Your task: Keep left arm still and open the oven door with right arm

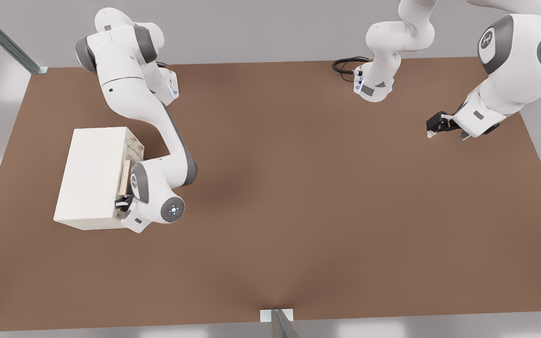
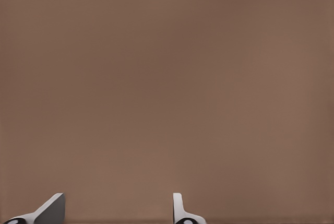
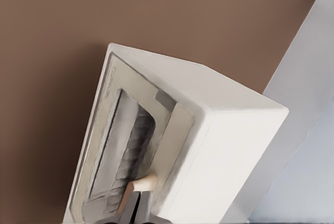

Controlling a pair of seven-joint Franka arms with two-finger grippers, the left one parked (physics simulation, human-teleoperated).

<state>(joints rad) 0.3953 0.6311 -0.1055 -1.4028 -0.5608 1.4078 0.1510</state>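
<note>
Brown tabletop [image 1: 298, 188], oven [image 1: 92, 178] at front view's left, door [image 3: 125, 145] closed; right arm's hand [image 3: 136, 208] closed on handle [image 3: 138, 187] near its end, may slip off when pulling.

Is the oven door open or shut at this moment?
Shut: the oven door sits flush against the oven body in the right wrist view. The hand is at the bar handle.

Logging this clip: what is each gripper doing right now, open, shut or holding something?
Right arm's gripper: shut on the oven door handle.
Left arm's gripper: parked above the table, fingers open, holding nothing.
</note>
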